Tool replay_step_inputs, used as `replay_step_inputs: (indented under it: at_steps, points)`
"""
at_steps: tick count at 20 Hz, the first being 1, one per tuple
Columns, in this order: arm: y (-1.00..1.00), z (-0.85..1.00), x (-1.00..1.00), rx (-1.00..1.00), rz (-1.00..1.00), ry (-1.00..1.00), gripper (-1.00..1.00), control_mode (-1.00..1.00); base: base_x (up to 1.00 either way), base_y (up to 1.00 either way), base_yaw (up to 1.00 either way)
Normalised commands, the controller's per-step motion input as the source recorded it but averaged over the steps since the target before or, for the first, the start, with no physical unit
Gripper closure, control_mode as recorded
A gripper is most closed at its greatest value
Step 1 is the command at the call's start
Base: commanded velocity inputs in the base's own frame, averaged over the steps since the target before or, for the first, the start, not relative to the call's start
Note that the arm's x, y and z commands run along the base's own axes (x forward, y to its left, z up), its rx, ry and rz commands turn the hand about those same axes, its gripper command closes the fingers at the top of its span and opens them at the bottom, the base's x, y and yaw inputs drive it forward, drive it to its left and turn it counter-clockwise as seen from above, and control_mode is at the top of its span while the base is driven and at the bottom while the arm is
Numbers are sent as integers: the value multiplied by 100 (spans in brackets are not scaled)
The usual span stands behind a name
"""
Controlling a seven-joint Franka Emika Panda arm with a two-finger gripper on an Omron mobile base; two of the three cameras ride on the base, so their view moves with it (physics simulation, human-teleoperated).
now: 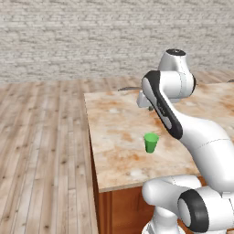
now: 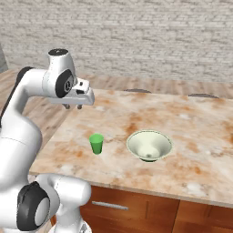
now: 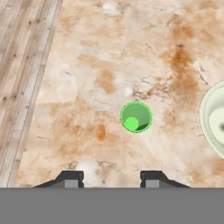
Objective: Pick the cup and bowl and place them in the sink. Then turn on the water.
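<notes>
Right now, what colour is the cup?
Bright green; the cup shows best in the right base view.

Rendered kitchen: marble counter (image 2: 191, 136) on wood cabinets (image 2: 136, 209), brick wall (image 2: 136, 36).

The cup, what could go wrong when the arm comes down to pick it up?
The cup is small and tapered, standing upright on the counter; the fingers hover above with a gap, so an off-centre descent could tip it. The bowl stands beside it, apart; a knocked cup might roll against it.

No readable text, labels, brands or numbers anywhere I can see from my cameras.
</notes>
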Motion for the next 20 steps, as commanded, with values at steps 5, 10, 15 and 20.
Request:
replay_step_inputs:
  at_steps: [5,10,15,20]
  points:
    - [0,-5,9,0,0,0,-100,-100,0,0,0]
    - [-7,-45,14,0,0,0,-100,-100,0,0,0]
    - [-6,-61,7,0,0,1,-100,-100,0,0,0]
    - [-13,-43,10,0,-1,0,-100,-100,0,0,0]
